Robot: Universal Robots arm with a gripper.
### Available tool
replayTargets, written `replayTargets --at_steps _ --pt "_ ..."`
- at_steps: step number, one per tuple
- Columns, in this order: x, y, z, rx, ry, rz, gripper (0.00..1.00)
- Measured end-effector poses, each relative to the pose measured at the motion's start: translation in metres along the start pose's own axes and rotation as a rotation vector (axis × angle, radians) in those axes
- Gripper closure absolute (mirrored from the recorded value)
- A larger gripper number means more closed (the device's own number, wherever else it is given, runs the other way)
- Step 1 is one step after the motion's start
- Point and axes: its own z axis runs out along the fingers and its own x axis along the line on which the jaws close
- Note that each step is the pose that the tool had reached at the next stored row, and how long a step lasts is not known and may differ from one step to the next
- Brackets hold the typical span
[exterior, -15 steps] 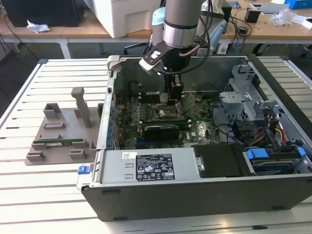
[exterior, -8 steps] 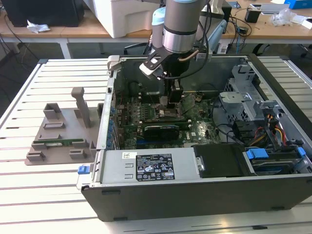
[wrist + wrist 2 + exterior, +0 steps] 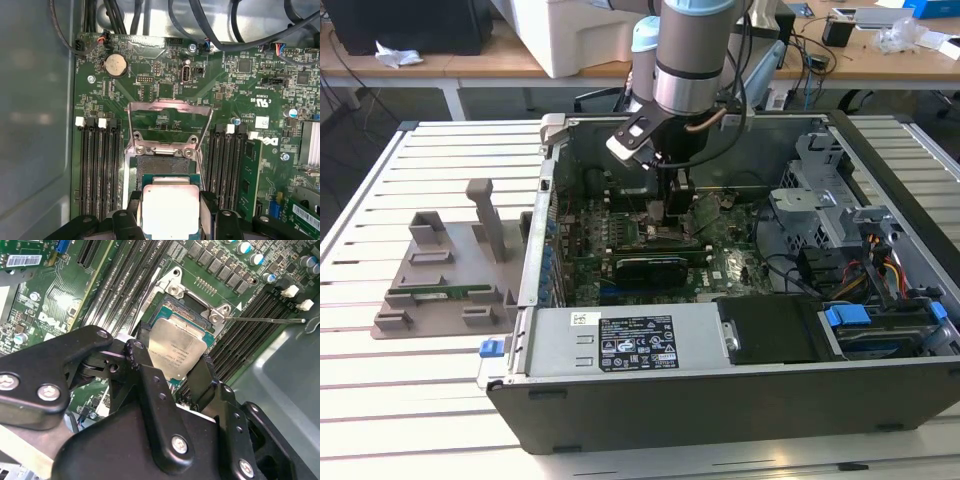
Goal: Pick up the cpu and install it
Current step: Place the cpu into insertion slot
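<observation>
Gripper (image 3: 175,352) clamped on the cpu (image 3: 181,351), with the black fingers (image 3: 145,367) pressing two opposite edges of its silver top. The cpu is directly over the open socket (image 3: 161,165) on the motherboard (image 3: 235,95) and partly covers it. Whether it touches the socket cannot be told. The load plate (image 3: 170,120) stands raised at one edge of the socket. Memory slots (image 3: 97,170) flank the socket on both sides. In the exterior view, the arm (image 3: 690,60) reaches down into the open computer case (image 3: 650,400), with the gripper low over the socket.
</observation>
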Motion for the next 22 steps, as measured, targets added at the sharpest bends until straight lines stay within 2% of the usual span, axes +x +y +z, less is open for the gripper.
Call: replayTargets --at_steps 22 --pt "0.0001 0.0007 0.0124 -0.0001 0.0000 0.000 0.45"
